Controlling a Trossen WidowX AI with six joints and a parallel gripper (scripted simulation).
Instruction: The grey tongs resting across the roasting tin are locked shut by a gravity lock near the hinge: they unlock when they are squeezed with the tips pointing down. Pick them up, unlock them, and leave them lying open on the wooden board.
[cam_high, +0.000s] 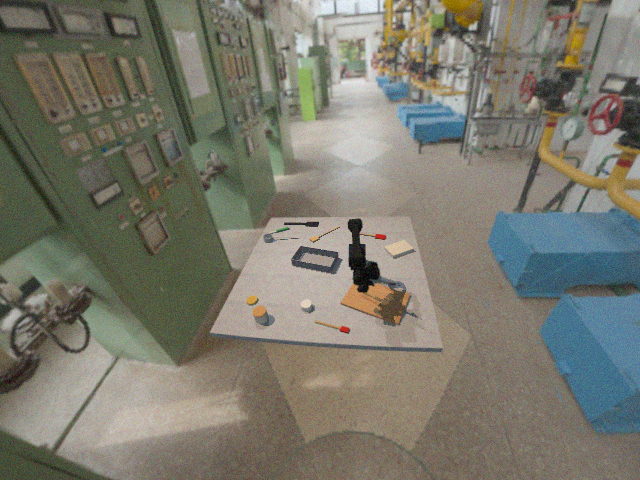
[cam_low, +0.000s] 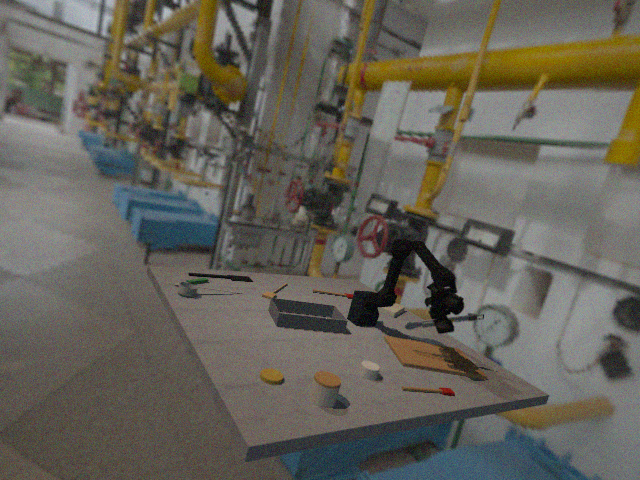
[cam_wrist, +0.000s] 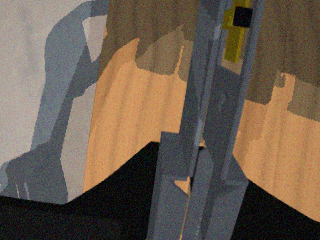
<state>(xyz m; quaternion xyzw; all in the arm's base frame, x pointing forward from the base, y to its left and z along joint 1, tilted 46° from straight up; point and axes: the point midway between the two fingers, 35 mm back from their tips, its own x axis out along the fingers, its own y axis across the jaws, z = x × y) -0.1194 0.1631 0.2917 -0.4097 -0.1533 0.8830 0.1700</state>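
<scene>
My gripper (cam_high: 363, 288) (cam_low: 444, 327) (cam_wrist: 174, 153) is shut on the grey tongs (cam_low: 471, 317) (cam_wrist: 225, 105) and holds them in the air above the table, by the board. In the exterior view they lie nearly level, the right end slightly higher. In the wrist view their two arms are close together, with the yellow lock piece (cam_wrist: 231, 47) between them near the black part at the top. Whether the lock is engaged cannot be told. The wooden board (cam_high: 356, 300) (cam_low: 408, 354) (cam_wrist: 117, 130) lies flat below, partly in shadow. The roasting tin (cam_high: 312, 266) (cam_low: 310, 322) stands apart from the tongs.
A cream block (cam_high: 399, 249) lies behind the board. A white jar (cam_high: 307, 305) (cam_low: 370, 369), an orange-topped jar (cam_high: 260, 315) (cam_low: 326, 391) and a red-tipped spatula (cam_high: 333, 326) (cam_low: 429, 390) are nearer the front edge. Several utensils lie at the back.
</scene>
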